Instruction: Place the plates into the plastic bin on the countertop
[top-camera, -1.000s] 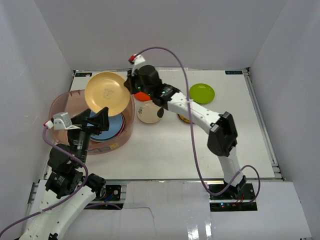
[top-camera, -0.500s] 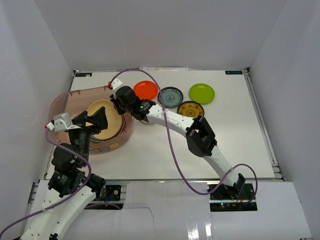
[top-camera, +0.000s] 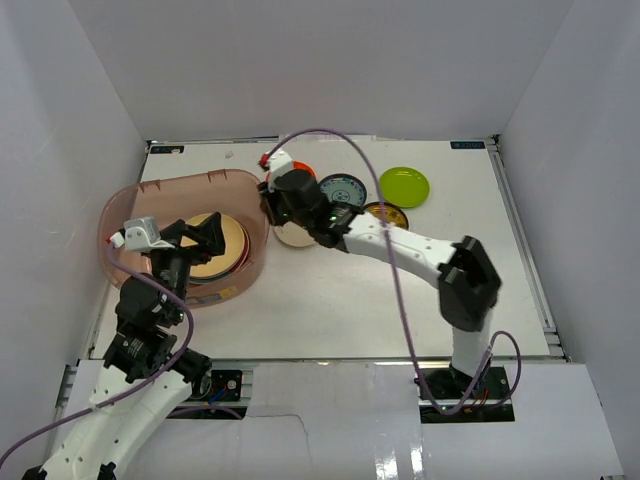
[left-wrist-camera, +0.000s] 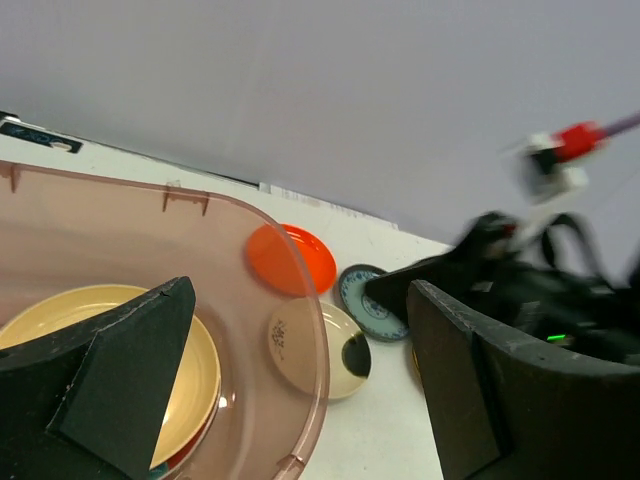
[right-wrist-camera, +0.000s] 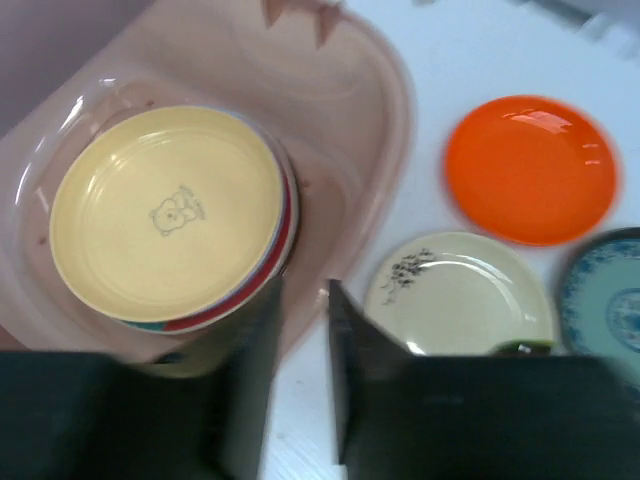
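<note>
The right pincer (right-wrist-camera: 303, 300) hangs over the right rim of the translucent pinkish-brown plastic bin (right-wrist-camera: 340, 90), its two dark jaws a narrow slot apart with nothing between them. In the right wrist view the tan round plate (right-wrist-camera: 165, 215) lies inside the bin, up and to the left of those jaws and apart from them. It tops a stack whose red and teal edges peep out beneath it. The only marking on it is a small outline drawing of a bear at its centre, with no lettering.

Up and to the right of the jaws, outside the bin on the white countertop (top-camera: 330, 300), lies the small cream plate (right-wrist-camera: 460, 295), which bears a dark sprig motif. The glossy orange plate (right-wrist-camera: 530, 168) is beyond it and the blue-patterned plate (right-wrist-camera: 610, 300) beside it. Further right are the yellow-brown patterned plate (top-camera: 383, 212) and the lime green plate (top-camera: 403, 186).

The left pincer (left-wrist-camera: 300, 300) is spread wide and empty above the bin, with the tan plate below its left finger. A small blue label (top-camera: 467, 145) at the far edge of the countertop is too small to read
</note>
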